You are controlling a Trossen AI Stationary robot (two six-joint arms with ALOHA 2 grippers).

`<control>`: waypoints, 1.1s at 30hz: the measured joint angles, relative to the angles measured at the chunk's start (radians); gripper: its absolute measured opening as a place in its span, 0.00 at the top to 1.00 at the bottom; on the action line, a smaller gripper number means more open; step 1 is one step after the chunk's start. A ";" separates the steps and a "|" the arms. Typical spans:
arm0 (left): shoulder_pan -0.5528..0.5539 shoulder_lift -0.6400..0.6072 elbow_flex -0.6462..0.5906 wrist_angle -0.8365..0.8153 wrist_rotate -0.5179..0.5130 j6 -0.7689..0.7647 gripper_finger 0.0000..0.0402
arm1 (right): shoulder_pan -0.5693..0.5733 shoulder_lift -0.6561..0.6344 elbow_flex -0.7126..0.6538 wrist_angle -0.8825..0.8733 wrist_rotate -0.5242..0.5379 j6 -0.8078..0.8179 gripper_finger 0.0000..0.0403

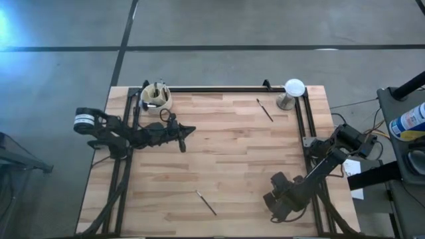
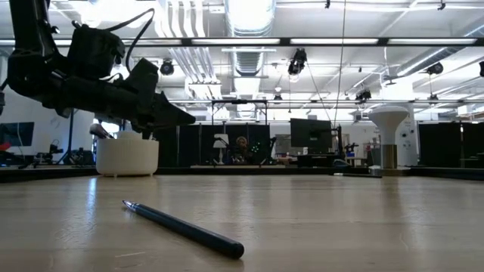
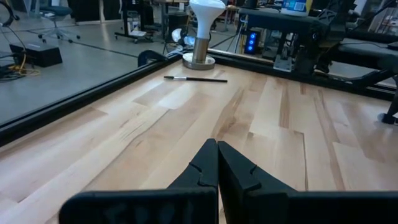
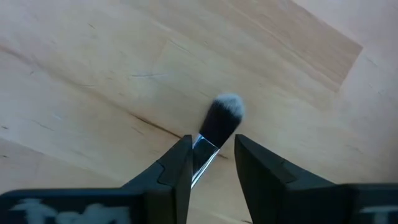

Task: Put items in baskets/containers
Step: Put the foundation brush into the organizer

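Observation:
The cream cup [image 1: 157, 97] [image 2: 127, 155] stands at the table's far left corner with several brushes standing in it. My left gripper [image 1: 189, 131] [image 2: 180, 117] [image 3: 217, 165] hovers shut just right of the cup, above the table. One dark brush [image 1: 265, 109] [image 3: 196, 79] lies flat near the white dome. Another brush [image 1: 206, 202] [image 2: 181, 225] lies flat near the near edge. My right gripper [image 1: 275, 199] [image 4: 213, 155] points down at the table's near right, open. A brush with a dark fluffy head [image 4: 221, 121] lies between its fingers; the arm hides that brush in the high view. My right gripper comes from above, with its fingers on either side of the fluffy-headed brush. The silver ferrule [image 4: 202, 149] runs close along the inner side of one finger [image 4: 180, 165]. I cannot tell whether they touch.
A white dome on a metal stand [image 1: 293, 91] [image 2: 389, 125] [image 3: 202, 28] stands at the far right corner. A black frame rail [image 1: 219, 89] runs along the table's far and side edges. Bare wood [image 1: 239, 153] fills the middle.

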 joint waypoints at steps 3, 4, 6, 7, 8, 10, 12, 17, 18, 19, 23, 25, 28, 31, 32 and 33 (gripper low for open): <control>0.000 0.000 0.000 0.000 0.000 0.000 1.00 | 0.000 0.000 -0.001 0.003 -0.012 0.017 0.69; 0.000 0.000 0.000 0.000 0.000 0.000 1.00 | 0.000 0.000 -0.001 0.005 -0.014 0.017 0.68; 0.000 0.000 0.000 0.000 0.000 0.000 1.00 | 0.000 0.000 -0.003 0.014 -0.014 0.017 0.65; 0.000 0.000 0.000 0.000 0.000 0.000 1.00 | -0.001 0.000 -0.007 0.027 -0.013 0.017 0.63; 0.000 0.000 0.000 -0.001 0.000 0.000 1.00 | -0.001 0.000 -0.014 0.046 -0.009 0.018 0.62; 0.000 0.000 0.000 -0.001 0.000 -0.005 1.00 | -0.002 0.001 -0.036 0.100 -0.004 0.019 0.60; 0.000 0.000 0.000 -0.002 0.000 -0.009 1.00 | -0.002 -0.004 -0.056 0.137 0.011 0.018 0.59; 0.000 0.000 0.000 -0.003 0.000 -0.011 1.00 | -0.001 -0.003 -0.056 0.138 0.035 -0.007 0.64; 0.000 0.000 0.000 -0.003 0.000 -0.011 1.00 | -0.001 -0.003 -0.055 0.138 0.038 -0.020 0.66; 0.000 0.000 0.000 -0.003 0.000 -0.013 1.00 | -0.001 -0.002 -0.053 0.139 0.039 -0.035 0.69; 0.000 0.000 0.000 -0.002 0.000 -0.042 1.00 | 0.000 -0.001 -0.048 0.146 0.066 -0.090 0.81; 0.000 0.000 0.000 -0.002 0.000 -0.042 1.00 | 0.000 0.001 -0.043 0.148 0.081 -0.124 0.87; 0.000 0.000 0.000 -0.004 0.000 -0.042 1.00 | -0.016 0.000 -0.027 0.161 0.122 -0.221 0.94; -0.005 0.000 0.000 -0.019 0.001 -0.043 0.99 | -0.047 -0.023 -0.013 0.157 0.196 -0.340 0.95; -0.007 0.000 -0.001 -0.024 0.002 -0.042 0.97 | -0.058 -0.033 -0.009 0.159 0.220 -0.392 0.95; -0.009 0.000 -0.001 -0.026 0.001 -0.042 0.96 | -0.071 -0.046 -0.005 0.164 0.242 -0.445 0.94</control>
